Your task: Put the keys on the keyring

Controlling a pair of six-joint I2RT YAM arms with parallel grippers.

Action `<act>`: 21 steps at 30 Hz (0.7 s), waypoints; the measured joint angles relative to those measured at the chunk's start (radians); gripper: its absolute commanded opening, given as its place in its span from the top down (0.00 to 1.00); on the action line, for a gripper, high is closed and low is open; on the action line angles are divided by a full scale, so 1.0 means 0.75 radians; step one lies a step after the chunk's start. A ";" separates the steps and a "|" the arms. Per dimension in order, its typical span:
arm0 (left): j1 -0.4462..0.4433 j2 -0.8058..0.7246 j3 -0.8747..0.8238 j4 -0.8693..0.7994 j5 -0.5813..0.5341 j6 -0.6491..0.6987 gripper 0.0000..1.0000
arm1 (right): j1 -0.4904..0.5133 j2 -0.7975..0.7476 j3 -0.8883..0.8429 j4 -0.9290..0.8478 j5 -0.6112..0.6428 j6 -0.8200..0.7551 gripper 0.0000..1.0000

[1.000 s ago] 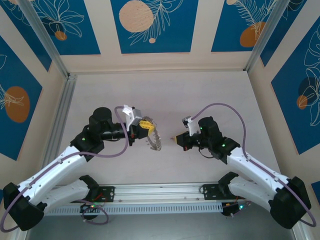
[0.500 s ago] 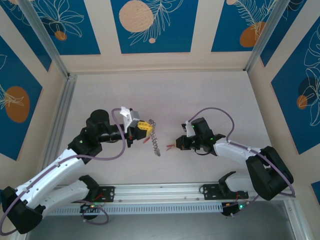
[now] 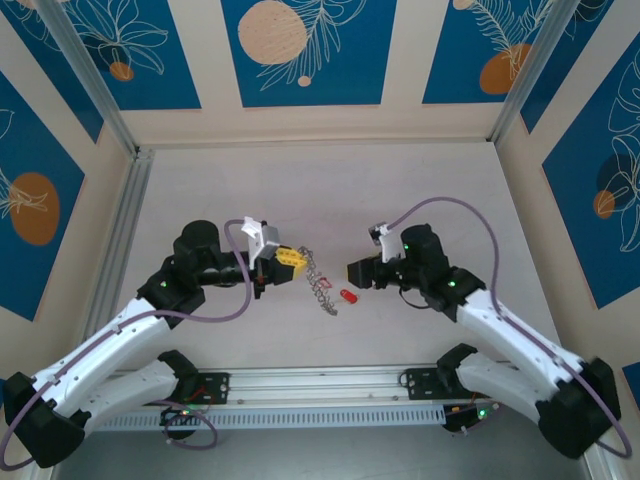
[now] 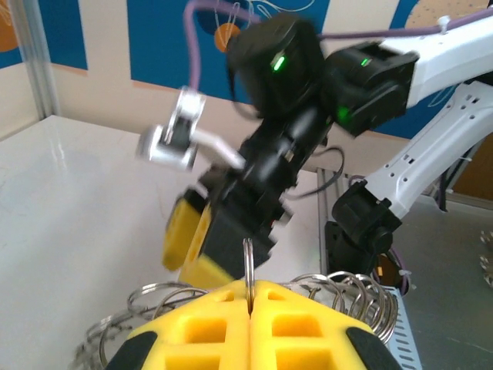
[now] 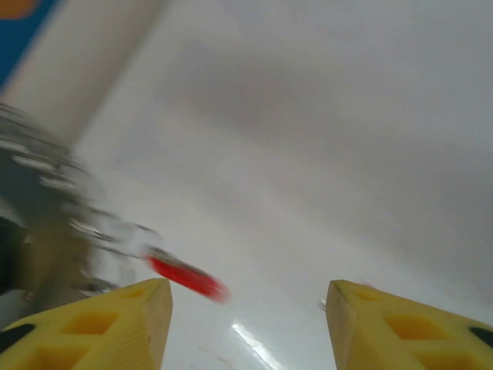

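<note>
The left pincer (image 4: pixel 250 297) is clenched on the thin silvery metal keyring (image 4: pixel 249 266). The linked silvery-grey metal rings (image 3: pixel 321 286) trail from it over the pale surface (image 3: pixel 400 190). The small red-headed key (image 3: pixel 348 297) sits just beside them, near the released, empty right pincer (image 5: pixel 246 308).

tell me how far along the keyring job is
So far: a chain of metal rings hangs from the keyring. In hand: the left gripper is shut on the keyring; the right gripper is open, holding nothing. Left: the red-headed piece lies by the chain's end; whether it is on the ring I cannot tell.
</note>
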 measured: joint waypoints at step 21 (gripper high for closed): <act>-0.062 0.020 0.001 0.060 0.237 -0.005 1.00 | 0.344 -0.047 0.199 0.189 -0.245 -0.235 0.61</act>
